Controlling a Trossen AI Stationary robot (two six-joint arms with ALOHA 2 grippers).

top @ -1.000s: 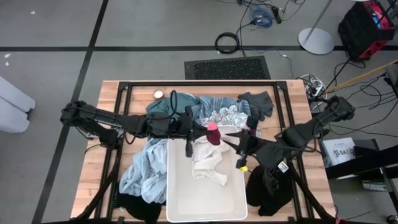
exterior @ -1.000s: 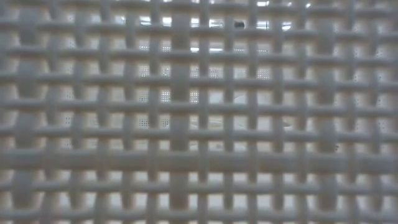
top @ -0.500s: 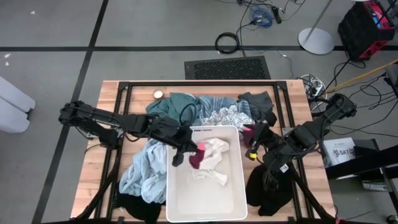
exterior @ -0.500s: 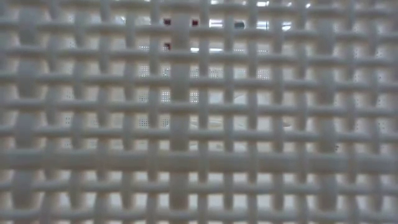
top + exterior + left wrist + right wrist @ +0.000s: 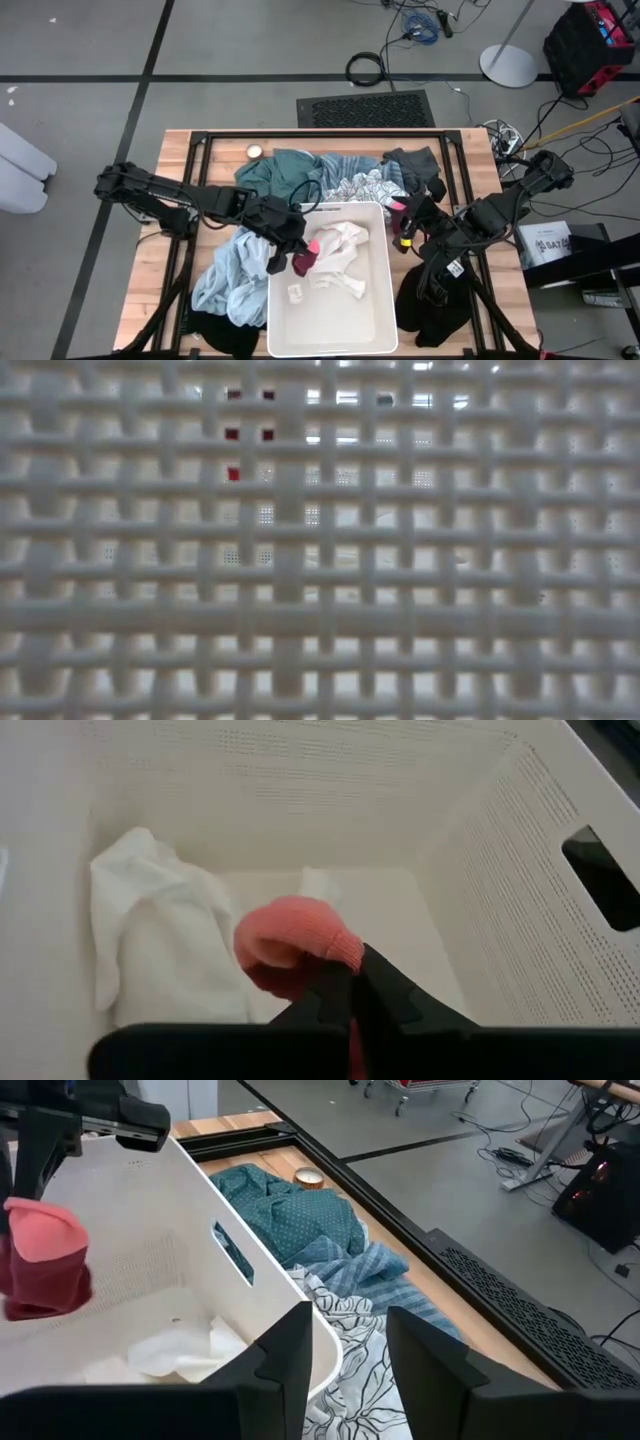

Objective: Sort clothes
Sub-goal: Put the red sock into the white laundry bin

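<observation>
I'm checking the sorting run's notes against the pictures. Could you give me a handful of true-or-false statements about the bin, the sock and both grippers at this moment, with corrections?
1. The left gripper is shut on the pink-magenta sock above the white rectangular plastic bin. True.
2. The bin holds nothing yet. False: a white fabric garment already lies inside it.
3. The right gripper grips the teal garment. False: its fingers are apart and hold nothing, beside the bin's right rim.
4. A black garment lies on the table to the right of the bin. True.
5. The blue-white striped garment lies inside the bin. False: it lies on the table beyond the bin's far end.
</observation>
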